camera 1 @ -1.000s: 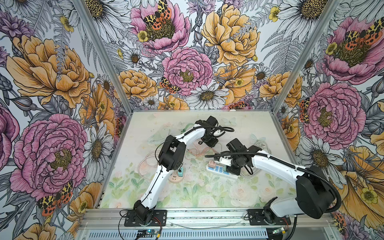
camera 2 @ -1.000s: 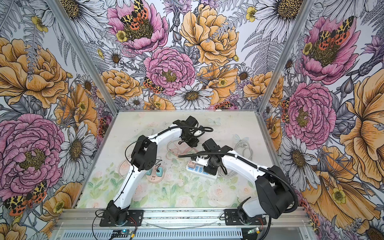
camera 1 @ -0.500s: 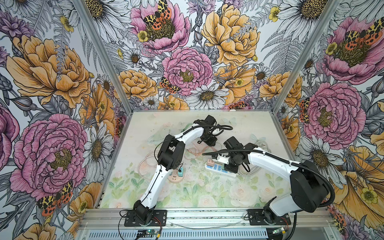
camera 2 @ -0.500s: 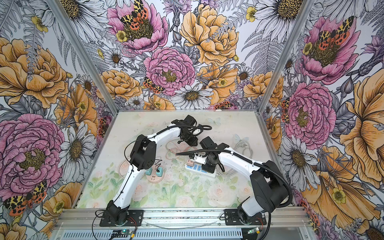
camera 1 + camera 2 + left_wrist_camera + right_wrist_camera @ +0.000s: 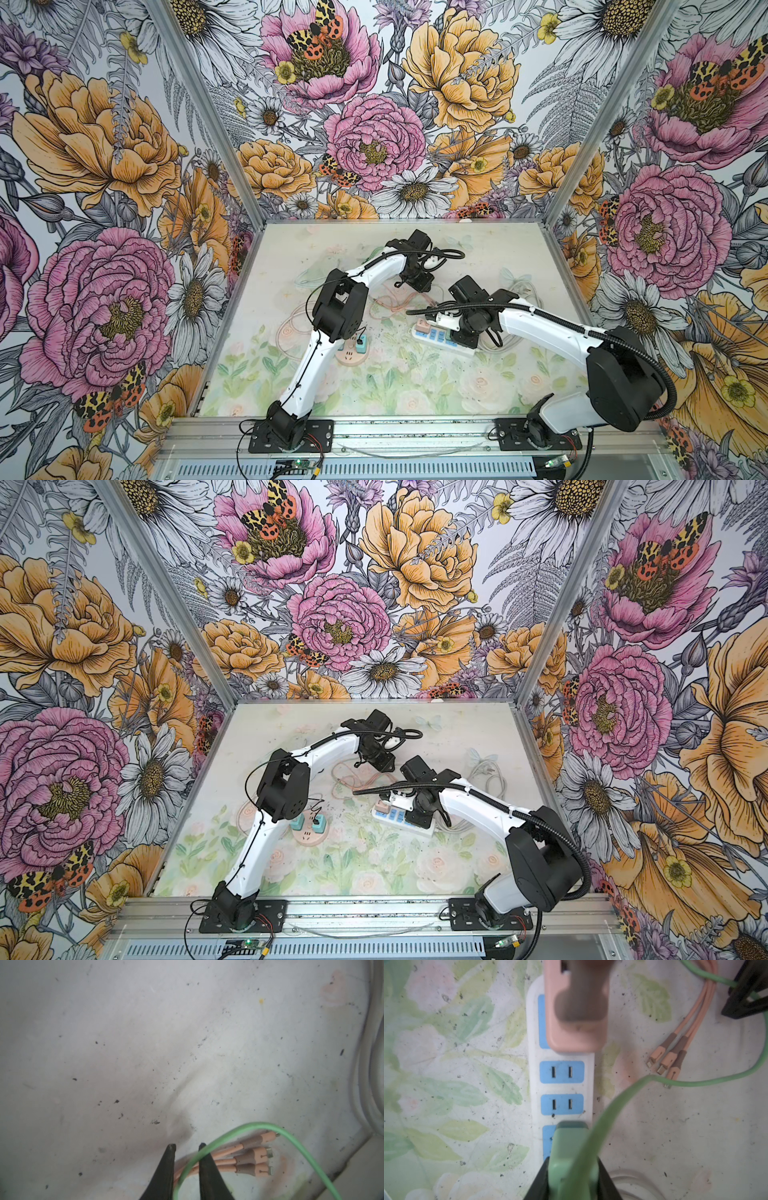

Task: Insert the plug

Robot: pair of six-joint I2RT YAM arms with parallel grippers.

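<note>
Right wrist view is showing the right gripper [image 5: 572, 1165] pinching a mint-green plastic plug [image 5: 571, 1142] from both sides, its black jaws pressing on the plug's flanks. It is holding the plug over the end socket of a white plastic power strip [image 5: 534, 1084]. Whether the prongs are entering the slots cannot be told, since the plug body is hiding them. A pink plastic plug [image 5: 575, 1032] is sitting at the strip's opposite end, leaving 2 blue sockets free between. The thin green cable [image 5: 695, 1083] is looping away to the left gripper [image 5: 186, 1145], whose jaws are standing slightly apart in the left wrist view, with the cable running loosely through the gap beside a pink 3-headed charging cable [image 5: 249, 1157]. Seating the plug well is probably calling for a straight, square push, holding it upright and leaving the cable slack so nothing is tugging it sideways.
</note>
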